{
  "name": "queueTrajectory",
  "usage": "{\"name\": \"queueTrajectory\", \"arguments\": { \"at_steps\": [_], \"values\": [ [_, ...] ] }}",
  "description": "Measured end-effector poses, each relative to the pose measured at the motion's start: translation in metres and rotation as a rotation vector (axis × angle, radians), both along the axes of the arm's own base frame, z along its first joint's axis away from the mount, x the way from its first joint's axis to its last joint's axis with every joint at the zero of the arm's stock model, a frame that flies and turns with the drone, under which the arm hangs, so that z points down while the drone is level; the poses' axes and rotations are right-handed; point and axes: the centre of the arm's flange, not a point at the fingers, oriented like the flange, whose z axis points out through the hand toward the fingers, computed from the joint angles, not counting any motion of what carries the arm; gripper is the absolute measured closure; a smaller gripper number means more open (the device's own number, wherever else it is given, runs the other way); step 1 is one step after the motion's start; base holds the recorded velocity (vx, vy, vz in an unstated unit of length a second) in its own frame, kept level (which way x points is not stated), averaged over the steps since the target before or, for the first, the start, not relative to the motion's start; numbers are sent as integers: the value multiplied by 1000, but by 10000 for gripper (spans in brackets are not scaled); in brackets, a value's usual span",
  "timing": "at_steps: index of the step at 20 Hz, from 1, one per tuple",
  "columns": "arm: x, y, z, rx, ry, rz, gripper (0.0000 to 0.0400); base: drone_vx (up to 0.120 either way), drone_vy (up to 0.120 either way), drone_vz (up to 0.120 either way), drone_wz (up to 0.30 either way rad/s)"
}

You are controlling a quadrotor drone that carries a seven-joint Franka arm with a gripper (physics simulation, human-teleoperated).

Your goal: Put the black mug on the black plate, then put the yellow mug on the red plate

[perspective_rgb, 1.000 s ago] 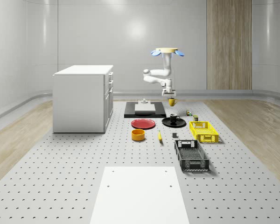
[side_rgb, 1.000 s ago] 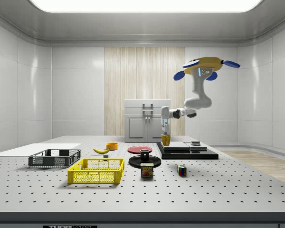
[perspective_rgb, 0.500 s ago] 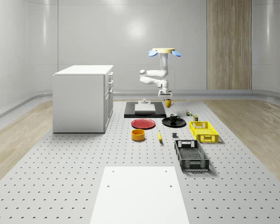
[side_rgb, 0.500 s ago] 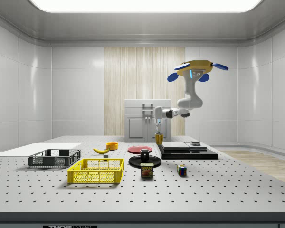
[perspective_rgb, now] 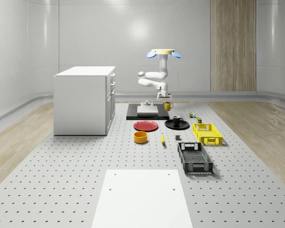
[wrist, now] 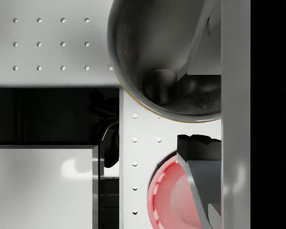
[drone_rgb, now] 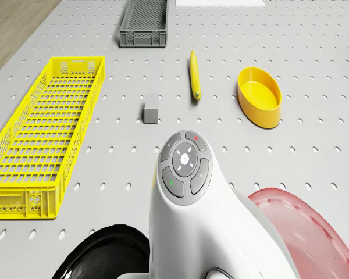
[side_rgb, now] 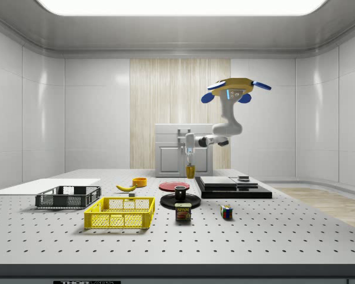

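Yellow mug (perspective_rgb: 167,106) clamped in gripper (perspective_rgb: 162,99), drone (perspective_rgb: 161,52) hovering, black mug (perspective_rgb: 176,119) on black plate (perspective_rgb: 170,125)

The arm (drone_rgb: 221,232) partly hides the red plate (drone_rgb: 305,229) and black plate (drone_rgb: 104,256).

A mug (perspective_rgb: 176,120) sits on one plate (perspective_rgb: 170,125) – the other plate (perspective_rgb: 146,126) lies to the whole-scene view's left, a bowl (perspective_rgb: 140,137) before it; two crates (perspective_rgb: 207,133) toward the tabletop's (perspective_rgb: 61,171) right edge.
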Motion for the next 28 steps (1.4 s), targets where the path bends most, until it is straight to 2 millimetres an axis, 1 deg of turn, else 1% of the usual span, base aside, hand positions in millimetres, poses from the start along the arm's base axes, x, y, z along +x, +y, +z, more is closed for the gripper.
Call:
{"name": "queueTrajectory", "arguments": {
  "at_steps": [20, 28],
  "values": [
    [0, 0, 0, 0, 0, 0, 290, 120, -120, 0, 0],
    [0, 0, 0, 0, 0, 0, 290, 5, -120, 0, 0]
  ]
}}
